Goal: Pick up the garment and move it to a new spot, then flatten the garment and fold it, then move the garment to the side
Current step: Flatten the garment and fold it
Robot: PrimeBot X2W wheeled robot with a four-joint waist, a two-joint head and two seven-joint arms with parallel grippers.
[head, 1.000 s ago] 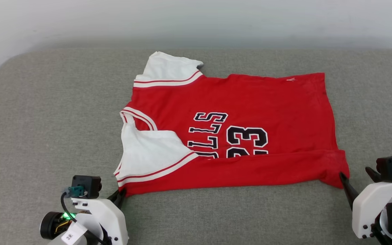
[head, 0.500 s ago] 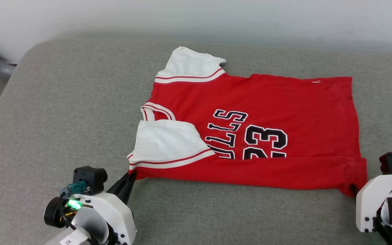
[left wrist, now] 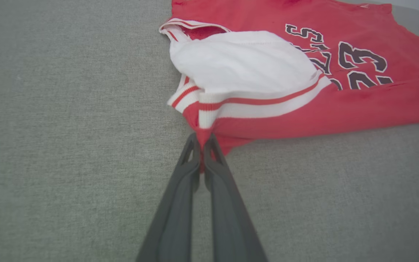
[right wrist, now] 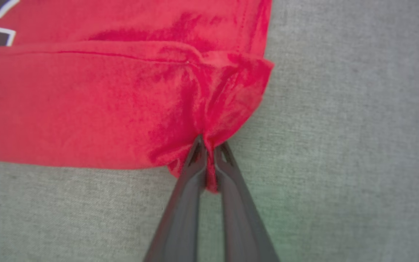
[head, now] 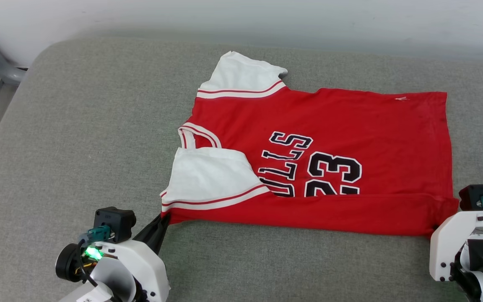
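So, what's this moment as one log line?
garment: flat, near edge folded | left gripper: pinching shoulder corner | right gripper: pinching hem corner

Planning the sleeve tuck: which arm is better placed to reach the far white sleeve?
Left. The far sleeve lies at the collar end, where the left gripper pinches the garment; the right gripper pinches the opposite hem.

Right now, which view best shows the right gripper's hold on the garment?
Right wrist view: the right gripper pinches a bunched corner of the garment. Head view: its housing hides the grip. Left wrist view: the sleeve end.
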